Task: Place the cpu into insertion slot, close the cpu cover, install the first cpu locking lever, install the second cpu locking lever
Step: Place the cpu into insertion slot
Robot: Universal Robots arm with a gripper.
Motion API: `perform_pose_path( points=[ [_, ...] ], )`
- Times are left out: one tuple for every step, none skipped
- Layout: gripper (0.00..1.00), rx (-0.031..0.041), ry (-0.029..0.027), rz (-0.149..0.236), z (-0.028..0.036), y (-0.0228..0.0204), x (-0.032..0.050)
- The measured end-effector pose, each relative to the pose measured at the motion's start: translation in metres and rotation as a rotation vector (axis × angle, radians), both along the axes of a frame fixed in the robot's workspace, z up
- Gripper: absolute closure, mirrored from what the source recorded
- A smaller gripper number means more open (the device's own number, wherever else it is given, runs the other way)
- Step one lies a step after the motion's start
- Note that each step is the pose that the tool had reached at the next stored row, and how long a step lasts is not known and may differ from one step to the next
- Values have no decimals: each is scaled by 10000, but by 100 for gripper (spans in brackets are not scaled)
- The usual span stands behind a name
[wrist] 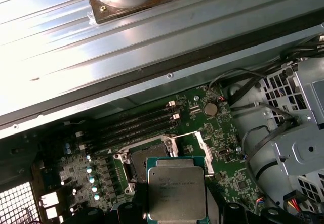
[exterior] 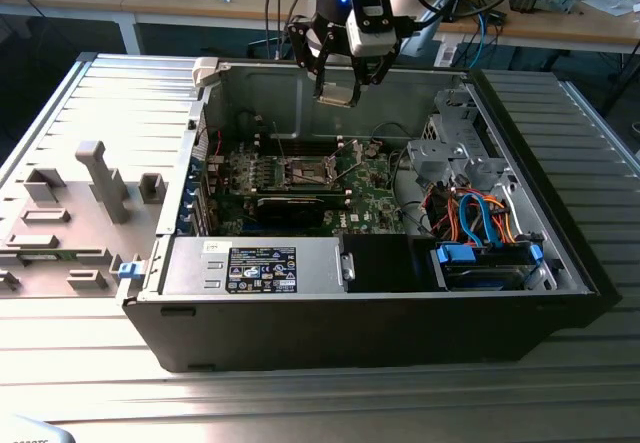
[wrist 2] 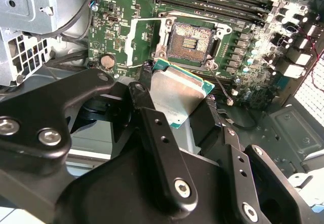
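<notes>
Claw (exterior: 337,93) clamped on cpu (wrist 2: 178,95), held well above insertion slot (wrist 2: 191,39); cpu cover (wrist 2: 132,42) stands open beside that slot.

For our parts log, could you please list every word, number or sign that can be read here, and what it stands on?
None can be quoted.
Blue-and-white label on the grey metal power supply box: print too small to read.
Silvery top of the small square cpu, gripped by the black gripper: markings illegible.
Green motherboard: white markings too small.
</notes>
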State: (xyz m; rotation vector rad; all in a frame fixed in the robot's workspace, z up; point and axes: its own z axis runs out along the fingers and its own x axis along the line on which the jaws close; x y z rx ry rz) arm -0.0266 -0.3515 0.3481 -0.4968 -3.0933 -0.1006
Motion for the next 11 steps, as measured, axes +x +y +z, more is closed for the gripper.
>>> perform_pose_path(
  points=[
    [45, 0, 1, -3, 0, 0, 0],
    [45, 1, 1, -9, -2, 0, 0],
    [45, 0, 0, -13, -2, 0, 0],
    [45, 0, 0, -20, -3, 0, 0],
    [45, 0, 0, -25, -3, 0, 0],
    [45, 0, 0, -32, -4, 0, 0],
    [45, 0, 1, -41, -5, 0, 0],
    [45, 0, 0, -46, -5, 0, 0],
    [45, 0, 0, -52, -6, 0, 0],
    [45, 0, 1, -60, -7, 0, 0],
    [45, 0, 0, -70, -8, 0, 0]
  ],
)
